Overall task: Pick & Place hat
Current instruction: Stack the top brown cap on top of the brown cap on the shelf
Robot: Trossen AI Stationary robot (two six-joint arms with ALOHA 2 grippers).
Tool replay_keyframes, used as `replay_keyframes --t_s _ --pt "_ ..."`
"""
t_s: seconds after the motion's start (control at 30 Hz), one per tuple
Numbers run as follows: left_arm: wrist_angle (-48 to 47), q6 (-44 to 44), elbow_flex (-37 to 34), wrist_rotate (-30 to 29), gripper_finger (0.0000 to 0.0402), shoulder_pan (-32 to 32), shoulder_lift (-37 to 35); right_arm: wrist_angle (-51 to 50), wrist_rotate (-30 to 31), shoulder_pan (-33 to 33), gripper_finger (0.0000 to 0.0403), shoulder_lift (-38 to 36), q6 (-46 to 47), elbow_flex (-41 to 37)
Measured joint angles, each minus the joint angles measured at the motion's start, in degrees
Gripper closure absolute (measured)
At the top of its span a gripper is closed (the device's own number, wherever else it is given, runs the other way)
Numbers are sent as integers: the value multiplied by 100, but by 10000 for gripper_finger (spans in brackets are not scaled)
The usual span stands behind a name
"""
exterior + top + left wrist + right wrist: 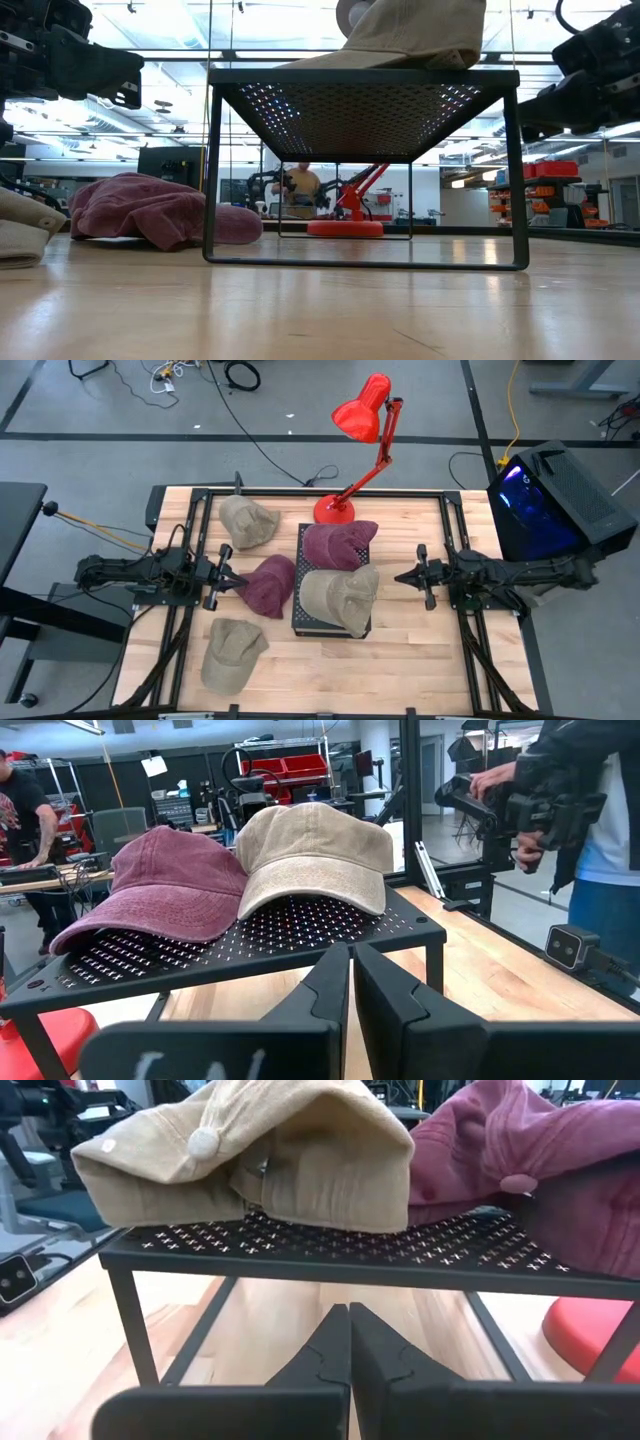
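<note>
A tan hat (340, 598) and a maroon hat (338, 544) sit on the black rack (303, 622) mid-desk. Left tool (236, 582) at 9 o'clock and right tool (400, 576) at 3 o'clock are both pinched together, empty.

Rack (300, 622) was black perforated metal, with one maroon hat (340, 544) and one tan hat (340, 596) on it. Another maroon hat (269, 584) and two tan hats (246, 520) sat on light wood. Lamp (363, 410) was bright red.

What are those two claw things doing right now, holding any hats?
Left tool: closed, holding nothing, just short of the maroon hat on the table.
Right tool: closed, holding nothing, beside the black rack.
</note>
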Motion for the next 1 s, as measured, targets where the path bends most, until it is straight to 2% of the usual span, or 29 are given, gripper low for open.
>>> replay_keyframes --t_s 0.17,1.0 --pt "1 0 0 0 376 1 0 -408 6 0 403 -357 0 0" --pt "-1 0 -1 0 376 -1 0 -379 13 0 403 -1249 50 4"
